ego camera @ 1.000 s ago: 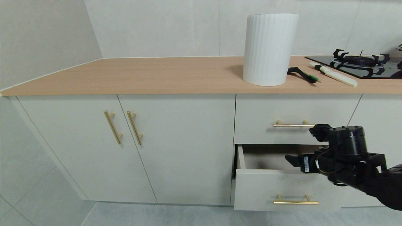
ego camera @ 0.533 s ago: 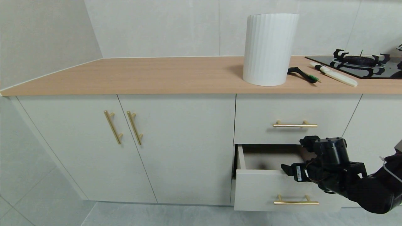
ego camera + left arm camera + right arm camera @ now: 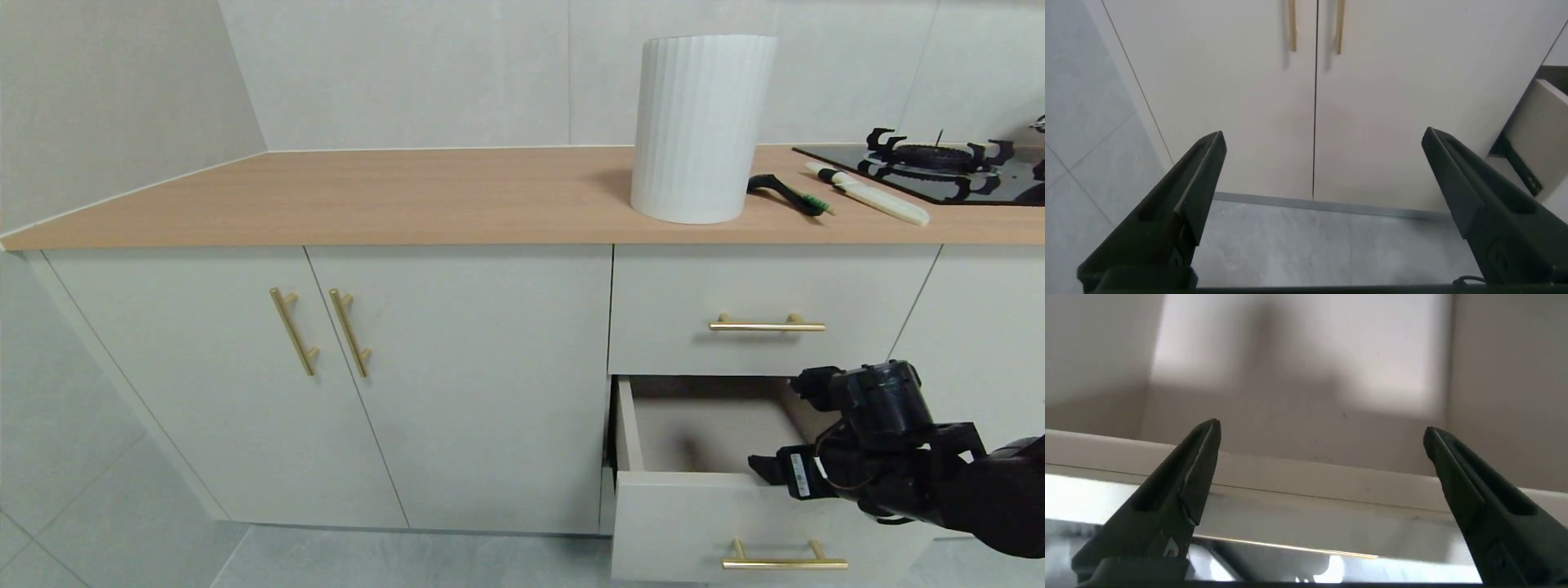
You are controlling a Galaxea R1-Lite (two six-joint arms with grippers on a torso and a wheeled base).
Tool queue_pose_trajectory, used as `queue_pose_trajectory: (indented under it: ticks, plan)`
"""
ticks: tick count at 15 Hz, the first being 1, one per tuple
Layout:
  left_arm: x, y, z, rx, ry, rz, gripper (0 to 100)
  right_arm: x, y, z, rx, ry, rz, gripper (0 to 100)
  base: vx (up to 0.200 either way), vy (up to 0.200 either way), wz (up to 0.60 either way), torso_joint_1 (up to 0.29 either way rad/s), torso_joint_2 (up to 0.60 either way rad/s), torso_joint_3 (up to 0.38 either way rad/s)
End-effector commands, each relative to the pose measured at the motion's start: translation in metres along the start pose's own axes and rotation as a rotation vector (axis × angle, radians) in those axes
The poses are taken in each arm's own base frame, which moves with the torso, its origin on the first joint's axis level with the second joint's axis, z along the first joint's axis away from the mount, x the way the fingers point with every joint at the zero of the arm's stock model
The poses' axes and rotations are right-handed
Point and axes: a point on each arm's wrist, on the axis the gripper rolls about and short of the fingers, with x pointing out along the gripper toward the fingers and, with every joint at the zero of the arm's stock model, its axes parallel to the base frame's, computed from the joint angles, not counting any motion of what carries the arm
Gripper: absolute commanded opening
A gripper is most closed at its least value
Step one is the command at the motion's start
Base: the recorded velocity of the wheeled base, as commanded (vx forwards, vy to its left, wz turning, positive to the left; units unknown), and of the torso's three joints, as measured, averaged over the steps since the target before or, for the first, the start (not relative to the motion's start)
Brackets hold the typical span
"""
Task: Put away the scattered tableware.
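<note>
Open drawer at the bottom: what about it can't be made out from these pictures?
- Head view: the near floor of the open drawer is hidden behind its own front panel.
- Head view: its right side is hidden behind the right gripper and arm.
- Right wrist view: the inside is shadowed, so small contents cannot be ruled out.

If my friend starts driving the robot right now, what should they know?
Left gripper: open, empty, low in front of the cabinet doors.
Right gripper: open, empty, at the top front edge of the lower drawer.
Things: black brush and white knife lie on the counter, between the white ribbed container and the stove.
Under way: pulling the drawer out.
Left: put both tools inside, then probably shut it.
</note>
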Motion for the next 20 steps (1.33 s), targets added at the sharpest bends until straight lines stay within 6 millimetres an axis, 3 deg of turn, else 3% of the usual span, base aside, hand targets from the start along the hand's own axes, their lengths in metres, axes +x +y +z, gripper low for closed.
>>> queue_pose_trajectory:
  ticks: [1, 7, 14, 20]
  plan:
    - [0.000, 0.000, 0.000, 0.000, 0.000, 0.000, 100, -0.016, 0.001, 0.007, -0.012, -0.032, 0.014, 100, 0.000, 0.000, 0.00, 0.000, 0.00, 0.000]
    - [0.000, 0.000, 0.000, 0.000, 0.000, 0.002, 100, -0.042, 0.013, -0.011, -0.165, 0.120, 0.051, 100, 0.000, 0.000, 0.00, 0.000, 0.00, 0.000]
    - [0.000, 0.000, 0.000, 0.000, 0.000, 0.002, 100, -0.083, 0.013, -0.037, -0.440, 0.333, 0.100, 100, 0.000, 0.000, 0.00, 0.000, 0.00, 0.000]
    - [0.000, 0.000, 0.000, 0.000, -0.001, 0.000, 100, -0.090, 0.015, -0.053, -0.562, 0.449, 0.124, 100, 0.000, 0.000, 0.00, 0.000, 0.00, 0.000]
